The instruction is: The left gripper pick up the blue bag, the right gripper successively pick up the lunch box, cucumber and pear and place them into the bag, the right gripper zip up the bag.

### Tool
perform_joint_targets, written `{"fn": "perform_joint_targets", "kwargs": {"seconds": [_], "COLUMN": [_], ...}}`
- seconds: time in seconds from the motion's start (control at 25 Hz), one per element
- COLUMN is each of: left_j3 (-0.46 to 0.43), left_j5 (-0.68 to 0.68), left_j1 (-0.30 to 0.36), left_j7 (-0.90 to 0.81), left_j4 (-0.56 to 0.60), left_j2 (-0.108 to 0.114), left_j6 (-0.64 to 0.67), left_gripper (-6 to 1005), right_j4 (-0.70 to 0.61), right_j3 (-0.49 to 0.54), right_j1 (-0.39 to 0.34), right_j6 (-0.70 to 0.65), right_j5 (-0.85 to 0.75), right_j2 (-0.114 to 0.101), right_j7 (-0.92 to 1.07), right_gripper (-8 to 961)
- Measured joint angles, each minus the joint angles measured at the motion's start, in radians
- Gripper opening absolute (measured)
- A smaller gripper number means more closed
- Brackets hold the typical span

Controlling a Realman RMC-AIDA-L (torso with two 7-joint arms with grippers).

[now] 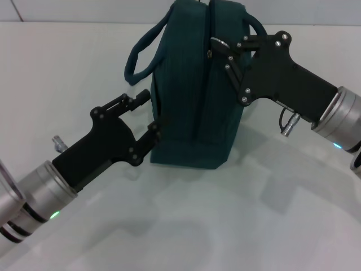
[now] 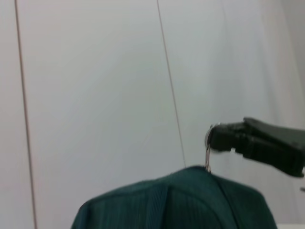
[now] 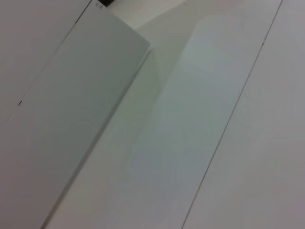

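Note:
The blue bag [image 1: 192, 107] stands upright on the white table [image 1: 186, 226], its top seam running away from me. My left gripper [image 1: 151, 112] is at the bag's near left edge, fingers spread, tips close to the fabric. My right gripper [image 1: 220, 51] reaches in from the right over the top of the bag and is shut on the metal zipper pull [image 1: 211, 53]. In the left wrist view the bag's top [image 2: 176, 205] shows with the right gripper [image 2: 224, 140] holding the ring pull [image 2: 208, 157] above it. Lunch box, cucumber and pear are out of view.
One loop handle [image 1: 135, 62] hangs off the bag's left side, another [image 1: 256, 25] curves behind the right gripper. The right wrist view shows only pale table panels [image 3: 143, 143]. Bare table lies in front of the bag.

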Motion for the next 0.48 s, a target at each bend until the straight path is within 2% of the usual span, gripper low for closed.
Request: {"fn": "perform_joint_targets", "kwargs": {"seconds": [0.08, 0.2, 0.32, 0.48], "left_j3": [0.001, -0.001, -0.006, -0.008], "left_j5": [-0.001, -0.002, -0.022, -0.064], "left_j1": [-0.010, -0.040, -0.084, -0.104], "left_j7": [-0.015, -0.079, -0.121, -0.154], "left_j4": [-0.001, -0.013, -0.059, -0.078], "left_j2": [0.000, 0.000, 0.000, 0.000], "left_j6": [0.008, 0.005, -0.001, -0.002], "left_gripper": [335, 573, 600, 637], "right_j4": [-0.002, -0.005, -0.006, -0.002], "right_j3": [-0.002, -0.006, -0.011, -0.012], "right_j1": [0.000, 0.000, 0.000, 0.000], "right_j6": [0.002, 0.002, 0.004, 0.005], "right_j5": [0.000, 0.001, 0.001, 0.001], "right_j2": [0.000, 0.000, 0.000, 0.000], "right_j7": [0.000, 0.000, 0.000, -0.001], "right_gripper": [21, 22, 23, 24]}}
